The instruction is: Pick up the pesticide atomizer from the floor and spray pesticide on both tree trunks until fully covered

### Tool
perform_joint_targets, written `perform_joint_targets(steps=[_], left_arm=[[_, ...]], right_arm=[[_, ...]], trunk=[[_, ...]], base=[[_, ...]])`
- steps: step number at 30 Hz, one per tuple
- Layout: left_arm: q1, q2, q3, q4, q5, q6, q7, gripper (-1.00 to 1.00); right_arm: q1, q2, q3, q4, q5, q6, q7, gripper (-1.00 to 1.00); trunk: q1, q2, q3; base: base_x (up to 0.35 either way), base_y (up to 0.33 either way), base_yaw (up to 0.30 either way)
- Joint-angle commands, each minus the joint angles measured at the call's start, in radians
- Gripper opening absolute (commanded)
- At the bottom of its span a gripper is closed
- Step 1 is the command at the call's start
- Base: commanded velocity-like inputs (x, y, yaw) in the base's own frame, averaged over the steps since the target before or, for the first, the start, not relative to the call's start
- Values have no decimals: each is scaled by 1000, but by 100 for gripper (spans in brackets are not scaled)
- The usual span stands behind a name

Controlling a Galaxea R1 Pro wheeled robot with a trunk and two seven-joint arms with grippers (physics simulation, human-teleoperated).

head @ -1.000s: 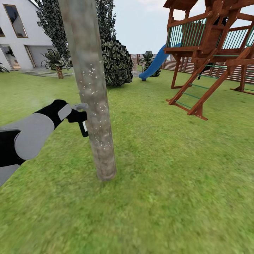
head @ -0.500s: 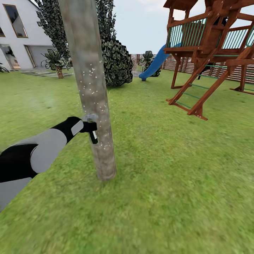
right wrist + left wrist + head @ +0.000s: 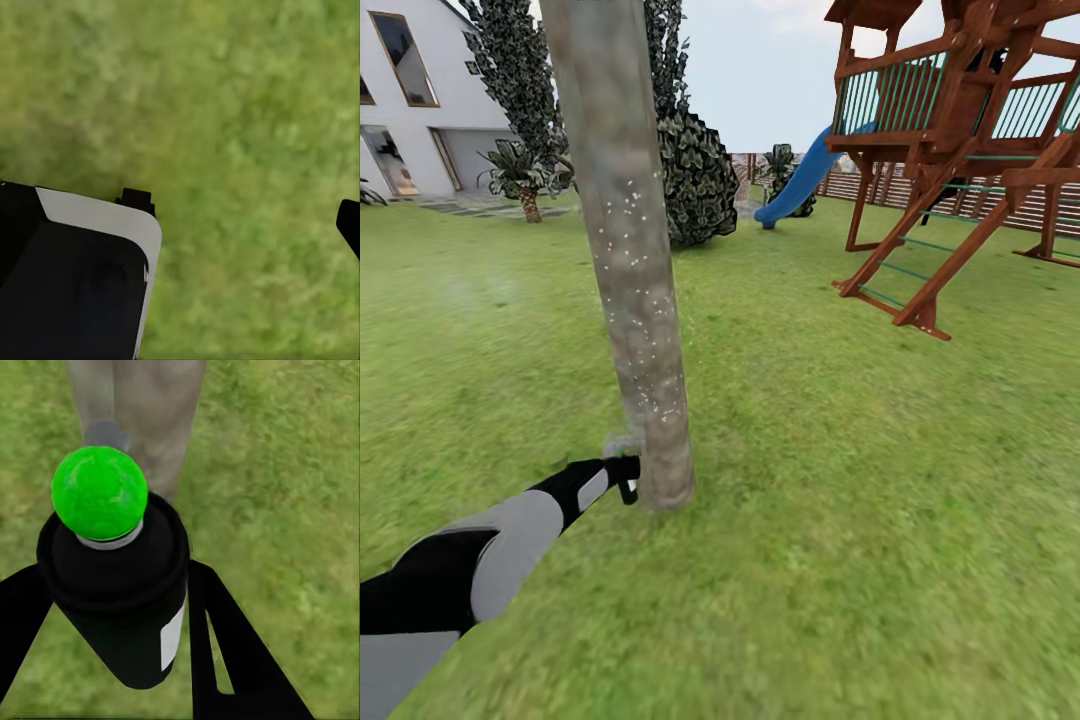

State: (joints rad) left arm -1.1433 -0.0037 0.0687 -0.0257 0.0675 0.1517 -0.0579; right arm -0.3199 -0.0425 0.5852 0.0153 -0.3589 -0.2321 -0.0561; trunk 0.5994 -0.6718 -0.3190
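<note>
A: What room does the left end effector (image 3: 628,478) have around it?

B: In the head view it sits low beside the foot of the tree trunk (image 3: 628,260), with the trunk just ahead of it and very close. To its near side and outer side there is open lawn (image 3: 840,520) with nothing standing on it. Well beyond the trunk stands the wooden play tower (image 3: 950,130) with its blue slide (image 3: 798,185), and far off on the other side the white house (image 3: 420,90) and a dark conifer (image 3: 695,170).

A: What does that end effector have?

B: Its two black fingers (image 3: 232,652) are closed against the sides of the pesticide atomizer (image 3: 120,585), a black can with a round green cap (image 3: 98,492) and a white label. The can lies between the fingers, cap end pointing away from the wrist towards the trunk (image 3: 146,420), which rises straight ahead of the cap.

A: Anything on the trunk itself?

B: Small white specks are scattered over the bark from the middle down to near the base, and a faint grey puff (image 3: 622,441) hangs just above the end effector at the trunk's edge.

A: And the right end effector?

B: The right wrist view looks down on grass (image 3: 247,112); a black and white part of the arm (image 3: 82,262) shows near, and a dark finger tip (image 3: 349,223) at the edge. I cannot tell how far apart its fingers stand.
</note>
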Motion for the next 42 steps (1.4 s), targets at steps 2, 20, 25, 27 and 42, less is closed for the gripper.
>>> perform_joint_targets(steps=[2,20,25,27,42], left_arm=[[39,0,6,-2,6,-25,-2,-100],[83,-3,6,-2,8,-40,-3,-100],[83,-4,6,-2,9,-40,-3,-100],[83,-4,6,-2,9,-40,-3,-100],[83,-6,6,-1,9,-43,-5,-100]], right_arm=[[-1,1,8,2,-7,-3,0,100],[-1,3,8,2,-8,-1,1,100],[-1,3,8,2,-8,-1,1,100],[-1,3,8,2,-8,-1,1,100],[-1,26,6,34,-8,-3,0,100]], trunk=[[0,-1,-1],[0,-1,-1],[0,-1,-1],[0,-1,-3],[0,-1,-1]], base=[[-1,4,0],[21,235,-58],[38,346,-294],[4,350,-285],[-105,350,-71]])
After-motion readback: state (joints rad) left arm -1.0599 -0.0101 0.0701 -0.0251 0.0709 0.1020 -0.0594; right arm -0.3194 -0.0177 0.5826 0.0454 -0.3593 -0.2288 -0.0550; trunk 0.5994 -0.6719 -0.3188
